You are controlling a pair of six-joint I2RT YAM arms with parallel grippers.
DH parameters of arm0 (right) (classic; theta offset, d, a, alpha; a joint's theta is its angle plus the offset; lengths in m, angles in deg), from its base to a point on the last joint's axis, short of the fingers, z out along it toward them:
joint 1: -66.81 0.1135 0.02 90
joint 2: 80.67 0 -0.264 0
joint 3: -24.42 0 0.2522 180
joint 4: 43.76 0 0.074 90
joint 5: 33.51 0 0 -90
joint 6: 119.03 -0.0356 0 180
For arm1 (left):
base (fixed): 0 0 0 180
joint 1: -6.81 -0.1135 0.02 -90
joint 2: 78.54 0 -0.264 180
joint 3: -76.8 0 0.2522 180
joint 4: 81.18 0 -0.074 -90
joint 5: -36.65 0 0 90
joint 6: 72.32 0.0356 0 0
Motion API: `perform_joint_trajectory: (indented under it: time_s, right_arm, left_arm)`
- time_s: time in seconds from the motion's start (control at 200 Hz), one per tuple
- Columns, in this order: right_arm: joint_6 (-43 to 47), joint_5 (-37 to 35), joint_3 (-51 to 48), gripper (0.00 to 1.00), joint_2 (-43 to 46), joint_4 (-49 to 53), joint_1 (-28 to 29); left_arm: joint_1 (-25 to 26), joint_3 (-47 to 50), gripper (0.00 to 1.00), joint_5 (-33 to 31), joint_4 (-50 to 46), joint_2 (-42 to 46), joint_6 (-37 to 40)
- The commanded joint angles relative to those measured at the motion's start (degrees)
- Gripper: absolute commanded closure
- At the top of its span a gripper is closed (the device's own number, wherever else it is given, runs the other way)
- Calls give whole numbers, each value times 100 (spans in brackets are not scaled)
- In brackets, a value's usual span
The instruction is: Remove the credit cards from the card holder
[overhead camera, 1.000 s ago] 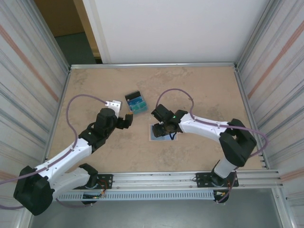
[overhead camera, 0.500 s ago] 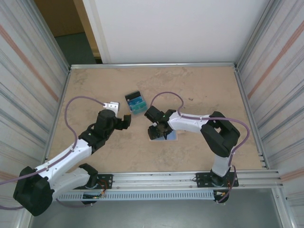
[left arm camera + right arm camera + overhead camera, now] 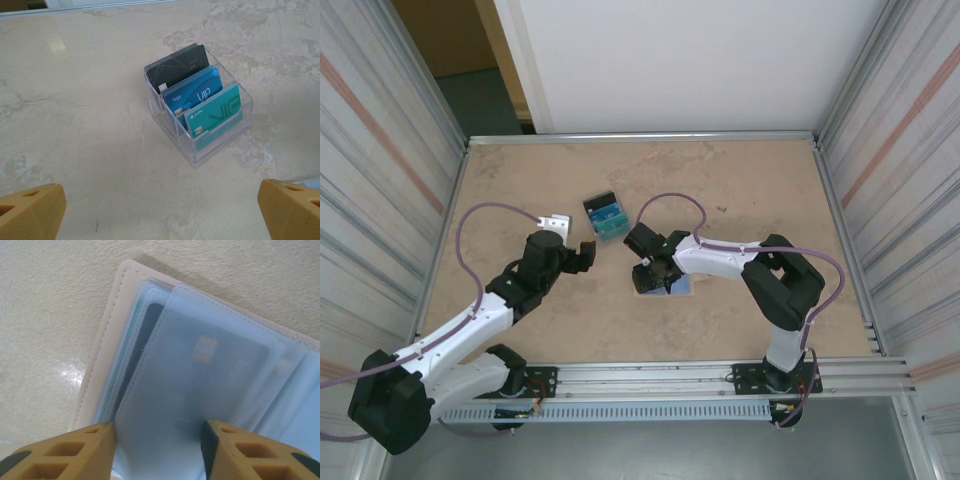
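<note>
The card holder [image 3: 107, 330] lies open on the table, with a beige stitched cover and pale blue see-through sleeves; it also shows as a pale patch [image 3: 682, 286] beside the right arm's head. A greyish credit card [image 3: 220, 370] with a gold chip sits inside the top sleeve. A dark card [image 3: 145, 335] and a teal edge [image 3: 131, 335] sit in the sleeves under it. My right gripper [image 3: 159, 440] [image 3: 655, 275] is low over that top sleeve, jaws half apart, the sleeve's face between them. My left gripper [image 3: 162, 210] [image 3: 588, 252] hangs wide open above bare table.
A clear plastic box [image 3: 200, 150] [image 3: 606, 217] stands ahead of the left gripper, holding a black card [image 3: 180, 67], a blue card [image 3: 195, 92] and a teal card [image 3: 215, 112] upright. Metal walls edge the table on both sides.
The right gripper came down over the card holder and its elbow folded in during the first half second, then held. The left arm stayed put.
</note>
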Motion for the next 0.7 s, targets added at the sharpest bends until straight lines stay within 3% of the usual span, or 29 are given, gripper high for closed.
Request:
perform_joint_trajectory:
  time_s: [0.0, 0.266, 0.697]
  right_arm:
    - [-142, 9, -269, 57, -270, 94, -60]
    - [-104, 165, -343, 74, 197, -122, -244]
    - [-275, -442, -558, 71, 950, 167, -405]
  left_arm:
    - [58, -123, 1, -124, -82, 54, -20]
    - [550, -297, 1, -665, -76, 11, 382]
    - [1015, -672, 1, -916, 134, -400, 604]
